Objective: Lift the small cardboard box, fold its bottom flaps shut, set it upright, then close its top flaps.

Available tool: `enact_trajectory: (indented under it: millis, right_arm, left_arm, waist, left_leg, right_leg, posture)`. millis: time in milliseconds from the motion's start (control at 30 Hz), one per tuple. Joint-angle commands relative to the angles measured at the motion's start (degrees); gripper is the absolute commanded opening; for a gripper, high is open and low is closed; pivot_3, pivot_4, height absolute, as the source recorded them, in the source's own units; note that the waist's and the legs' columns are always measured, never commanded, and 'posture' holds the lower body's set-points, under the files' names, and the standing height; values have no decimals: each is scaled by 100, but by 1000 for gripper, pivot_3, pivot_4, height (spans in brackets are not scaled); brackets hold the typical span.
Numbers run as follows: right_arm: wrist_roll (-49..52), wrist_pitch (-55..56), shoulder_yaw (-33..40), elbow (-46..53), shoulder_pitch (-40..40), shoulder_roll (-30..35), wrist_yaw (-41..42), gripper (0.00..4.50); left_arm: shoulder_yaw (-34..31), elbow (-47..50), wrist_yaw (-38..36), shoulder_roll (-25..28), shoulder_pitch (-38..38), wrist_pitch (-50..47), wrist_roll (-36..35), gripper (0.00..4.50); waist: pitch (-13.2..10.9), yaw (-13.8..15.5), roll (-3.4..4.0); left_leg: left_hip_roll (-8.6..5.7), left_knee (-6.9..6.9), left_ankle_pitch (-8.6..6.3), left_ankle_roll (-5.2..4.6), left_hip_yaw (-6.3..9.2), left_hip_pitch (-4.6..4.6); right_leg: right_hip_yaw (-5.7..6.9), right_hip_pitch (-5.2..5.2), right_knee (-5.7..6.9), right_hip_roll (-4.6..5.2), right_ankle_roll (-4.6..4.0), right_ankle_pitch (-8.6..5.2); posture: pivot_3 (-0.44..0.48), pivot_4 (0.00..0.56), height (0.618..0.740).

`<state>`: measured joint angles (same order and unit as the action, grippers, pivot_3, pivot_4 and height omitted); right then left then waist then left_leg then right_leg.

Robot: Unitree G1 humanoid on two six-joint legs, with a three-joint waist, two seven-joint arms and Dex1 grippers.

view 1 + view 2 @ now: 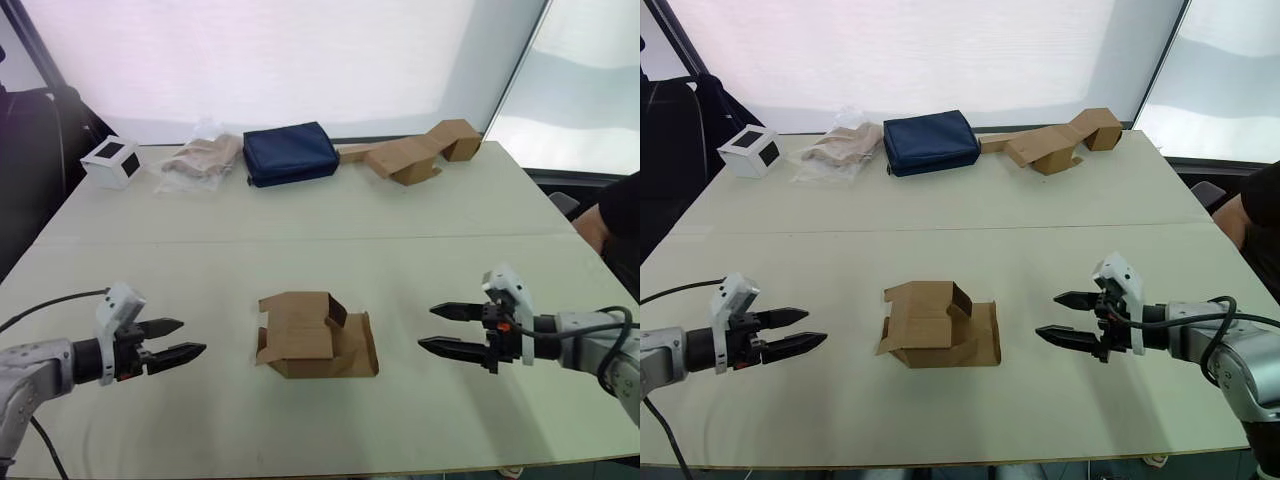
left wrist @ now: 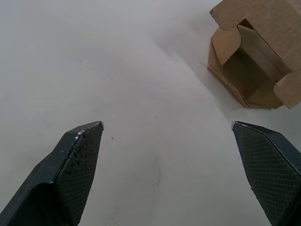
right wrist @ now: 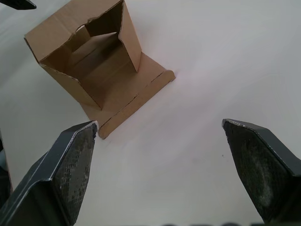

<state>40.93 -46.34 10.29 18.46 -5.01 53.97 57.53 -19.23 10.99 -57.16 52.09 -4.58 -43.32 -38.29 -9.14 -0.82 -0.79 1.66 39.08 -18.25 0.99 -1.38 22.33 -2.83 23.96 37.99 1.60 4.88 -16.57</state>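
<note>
Both tools sit low in the frame with their fingers apart and nothing between them: our left tool (image 1: 180,340) at lower left, our right tool (image 1: 440,330) at lower right, each pointing inward across the pale bench (image 1: 300,215). Between them, at lower centre, the small cardboard box (image 1: 312,335) lies on its side, clear of both tools, its flaps splayed and one long flap flat on the bench toward our right tool. We see no printing, label or brand on it.

Along the top of the frame we find a white cube with black squares (image 1: 111,161) at upper left, a crumpled clear bag (image 1: 200,158), a navy pouch (image 1: 290,152) at upper centre, and a longer cardboard piece (image 1: 420,152) at upper right. None shows readable writing.
</note>
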Motion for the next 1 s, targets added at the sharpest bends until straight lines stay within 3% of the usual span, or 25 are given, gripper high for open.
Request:
enact_trajectory:
  millis: [33,833,1000]
  right_arm:
    - [42,-6,75,97,-78,-27,-34,4481]
    - [-221,163,-79,57,-170,-87,-152,4481]
    - [36,-87,207,675,-76,179,-76,4481]
  left_arm:
    - [-190,154,35,34,-7,89,7,4485]
    - [-157,-255,104,-78,508,170,26,4485]
    - [-155,-825,-590,273,658,-855,-632,4485]
  waist:
    - [0,1,0]
    - [0,2,0]
    - [0,-17,0]
  left_leg:
    - [0,0,0,0,0,0]
    - [-1,1,0,0,0,0]
    - [-1,1,0,0,-1,1]
  right_leg:
    - [0,0,0,0,0,0]
    - [0,0,2,0,0,0]
    - [0,3,4,-4,0,0]
  posture:
    - [0,150,740]
    - [0,150,740]
    - [0,150,740]
